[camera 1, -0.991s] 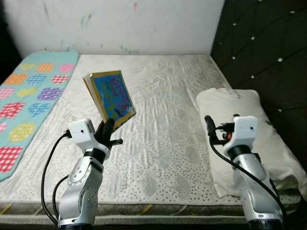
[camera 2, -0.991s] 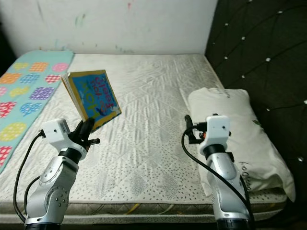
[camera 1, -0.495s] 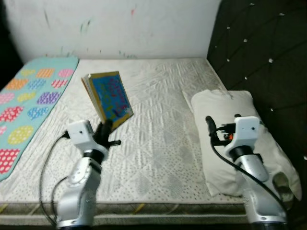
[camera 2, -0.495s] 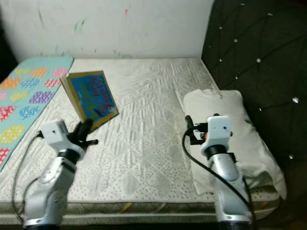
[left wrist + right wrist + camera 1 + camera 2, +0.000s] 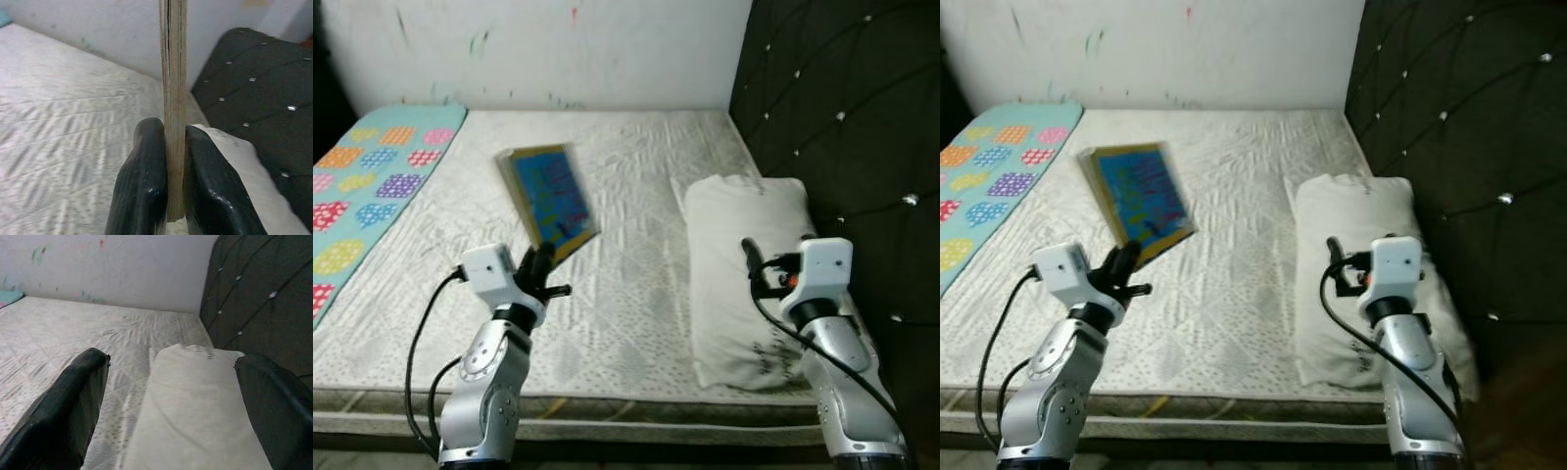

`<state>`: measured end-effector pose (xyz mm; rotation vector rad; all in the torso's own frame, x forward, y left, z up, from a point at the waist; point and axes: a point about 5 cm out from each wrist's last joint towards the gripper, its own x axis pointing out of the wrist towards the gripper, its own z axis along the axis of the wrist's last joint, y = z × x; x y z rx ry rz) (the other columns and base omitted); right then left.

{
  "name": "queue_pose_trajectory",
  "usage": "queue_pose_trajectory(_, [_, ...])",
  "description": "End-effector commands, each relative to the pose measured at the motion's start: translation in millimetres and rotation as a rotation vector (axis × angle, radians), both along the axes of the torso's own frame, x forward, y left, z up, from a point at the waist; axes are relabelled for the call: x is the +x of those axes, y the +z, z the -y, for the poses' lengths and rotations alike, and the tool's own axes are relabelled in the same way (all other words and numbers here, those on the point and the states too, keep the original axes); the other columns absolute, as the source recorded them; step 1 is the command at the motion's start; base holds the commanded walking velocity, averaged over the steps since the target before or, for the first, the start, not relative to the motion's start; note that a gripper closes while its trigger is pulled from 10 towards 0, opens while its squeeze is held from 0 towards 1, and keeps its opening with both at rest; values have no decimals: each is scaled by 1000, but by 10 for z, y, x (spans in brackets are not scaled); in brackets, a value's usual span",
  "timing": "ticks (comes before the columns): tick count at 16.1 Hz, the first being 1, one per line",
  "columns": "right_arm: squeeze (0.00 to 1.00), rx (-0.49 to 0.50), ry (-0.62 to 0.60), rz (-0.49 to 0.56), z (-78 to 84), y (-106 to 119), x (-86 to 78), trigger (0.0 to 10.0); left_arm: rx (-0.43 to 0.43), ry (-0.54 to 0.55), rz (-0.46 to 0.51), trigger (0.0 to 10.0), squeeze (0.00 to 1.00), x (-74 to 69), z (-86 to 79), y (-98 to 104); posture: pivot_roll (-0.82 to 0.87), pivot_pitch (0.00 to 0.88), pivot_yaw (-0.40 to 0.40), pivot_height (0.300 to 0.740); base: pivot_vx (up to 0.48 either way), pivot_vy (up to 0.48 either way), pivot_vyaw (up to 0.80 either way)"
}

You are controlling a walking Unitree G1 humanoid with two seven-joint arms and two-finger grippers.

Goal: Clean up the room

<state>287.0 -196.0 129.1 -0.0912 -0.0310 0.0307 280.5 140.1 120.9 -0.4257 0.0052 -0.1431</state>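
A: What has changed over the last second?
B: The view has swung right; the book [image 5: 551, 198] stays in the left gripper [image 5: 168, 196].
A: How is it held?
B: By its lower edge, both fingers clamped on the covers, held upright above the mattress [image 5: 636, 284] near its front edge, for carrying. The right gripper [image 5: 171, 406] is spread wide, empty, over the pillow [image 5: 739, 264].

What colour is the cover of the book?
The book has a blue cover with a yellow border, clearest in the left eye view.
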Motion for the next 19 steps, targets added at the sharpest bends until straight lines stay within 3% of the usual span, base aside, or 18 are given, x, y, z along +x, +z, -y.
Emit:
queue_pose_trajectory(1, [0, 0, 19, 8, -37, 33, 10, 10000, -2, 20, 48, 10000, 0, 9, -41, 98, -80, 0, 12, 740, 0, 0, 0])
queue_pose_trajectory(19, [0, 15, -22, -41, 31, -33, -82, 10000, -34, -2, -4, 10000, 0, -77, -72, 66, -73, 10, 4, 740, 0, -16, -44])
